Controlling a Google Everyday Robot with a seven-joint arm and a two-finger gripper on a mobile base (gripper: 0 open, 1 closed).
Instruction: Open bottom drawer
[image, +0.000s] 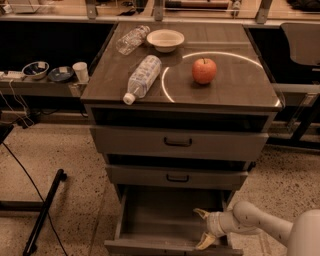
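The bottom drawer (167, 216) is the lowest of three grey drawers and stands pulled out. Its inside looks empty, its front panel (150, 247) is at the lower edge of the view, and its handle is hidden. My gripper (203, 228) is inside the drawer at its front right, just behind the front panel. Its fingers (201, 214) are spread apart, holding nothing. The arm (260, 225) reaches in from the lower right.
The middle drawer (177, 177) and top drawer (178, 142) stand slightly out. On the cabinet top lie two plastic bottles (142, 77), a bowl (165, 39) and a red apple (204, 70). A black stand leg (42, 212) lies on the floor at left.
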